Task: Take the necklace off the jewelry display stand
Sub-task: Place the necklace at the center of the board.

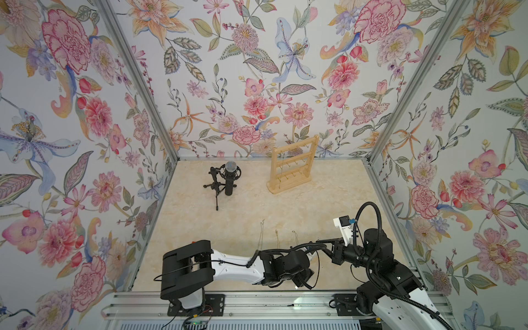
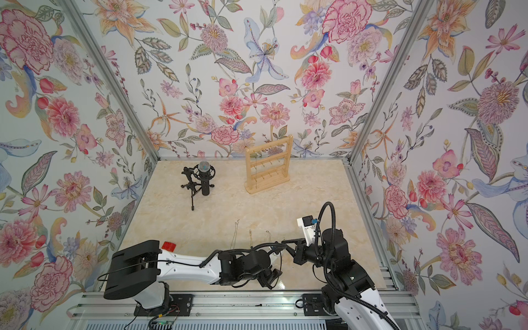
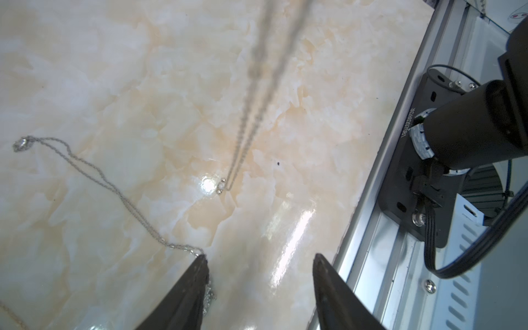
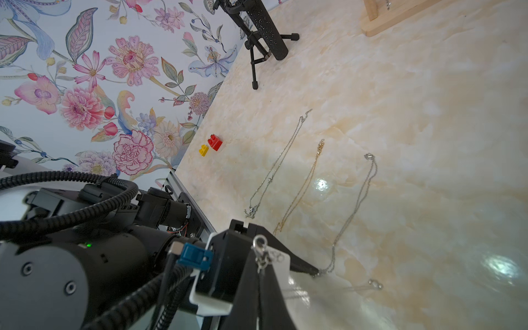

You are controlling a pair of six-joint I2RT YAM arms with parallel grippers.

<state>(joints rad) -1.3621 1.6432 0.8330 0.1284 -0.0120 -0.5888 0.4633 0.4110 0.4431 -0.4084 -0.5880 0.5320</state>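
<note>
Worktop (image 1: 257,205) carries the stand (image 1: 294,165) at the back, well apart from the right pincer (image 4: 258,257), which is clamped on the necklace (image 4: 259,246) near its clasp, the rest dangling. The left pincer (image 3: 260,257) has its jaws apart, one finger (image 3: 194,285) above a laid chain (image 3: 118,194); moving lower could drag it or tangle it with the hanging one.

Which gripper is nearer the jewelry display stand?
Right. The right gripper, shut on a necklace, hangs over the table, short of the jewelry display stand; the left gripper is farther forward, by the front rail.
</note>
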